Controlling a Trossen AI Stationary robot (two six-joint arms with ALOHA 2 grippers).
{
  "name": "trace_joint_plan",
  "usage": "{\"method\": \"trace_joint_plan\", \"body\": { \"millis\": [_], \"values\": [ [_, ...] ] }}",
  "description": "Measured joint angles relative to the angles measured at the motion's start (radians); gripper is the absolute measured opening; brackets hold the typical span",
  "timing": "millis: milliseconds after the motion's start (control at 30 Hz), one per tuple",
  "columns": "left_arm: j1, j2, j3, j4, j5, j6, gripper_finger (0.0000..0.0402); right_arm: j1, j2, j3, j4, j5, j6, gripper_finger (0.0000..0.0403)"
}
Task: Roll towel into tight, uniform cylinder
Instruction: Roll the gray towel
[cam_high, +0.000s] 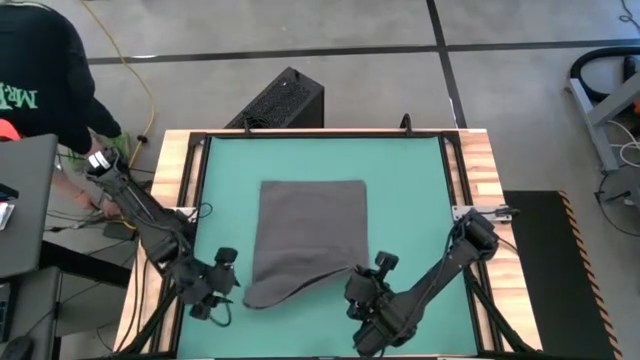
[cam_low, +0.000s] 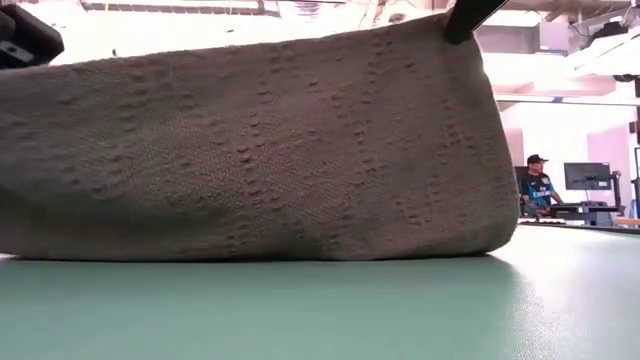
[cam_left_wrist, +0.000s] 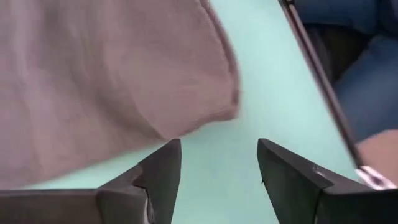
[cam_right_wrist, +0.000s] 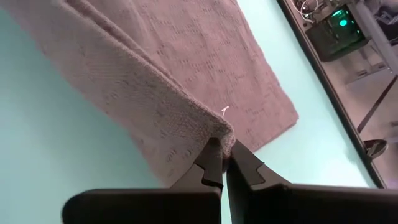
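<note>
Fingers of our right gripper (cam_right_wrist: 222, 163) are pinched shut on one near corner of the towel (cam_high: 312, 235), while our left gripper (cam_left_wrist: 219, 177) stands open and empty just beside the other near corner. With only one corner held, we think the roll could go crooked. The dark grey towel lies mostly flat in the middle of the green mat (cam_high: 420, 200), near edge lifted.

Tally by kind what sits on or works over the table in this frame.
Dark grey soft cloth towel: 1
Green mat: 1
Dark two-finger grippers: 2, left gripper open beside the towel, right gripper pinching its corner
Total: 4
</note>
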Motion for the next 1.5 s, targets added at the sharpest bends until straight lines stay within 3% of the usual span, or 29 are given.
{"method": "trace_joint_plan", "body": {
  "millis": [167,400,567,800,1100,1333,1500],
  "values": [
    [-0.108,0.069,0.001,0.016,-0.182,0.067,0.0201,0.013,0.0,0.0,0.0,-0.016,0.027,0.0017],
    [-0.171,0.287,0.001,0.195,-0.318,0.222,0.0201,0.018,0.0,0.0,0.0,-0.023,0.036,0.0017],
    [-0.179,0.353,0.001,0.198,-0.51,0.142,0.0201,0.017,0.0,0.0,0.001,-0.027,0.036,0.0017],
    [-0.184,0.355,0.001,0.265,-0.439,0.121,0.0201,0.018,0.0,0.0,0.0,-0.028,0.036,0.0017],
    [-0.189,0.356,0.001,0.407,-0.481,0.243,0.0201,0.018,0.001,0.0,0.004,-0.028,0.036,0.0017],
    [-0.188,0.361,-0.004,0.364,-0.476,0.219,0.0201,0.019,0.001,0.0,0.009,-0.031,0.036,0.0017],
    [-0.199,0.361,-0.004,0.36,-0.411,0.204,0.0201,0.019,0.001,0.0,0.01,-0.049,0.036,0.0017]
  ]
}}
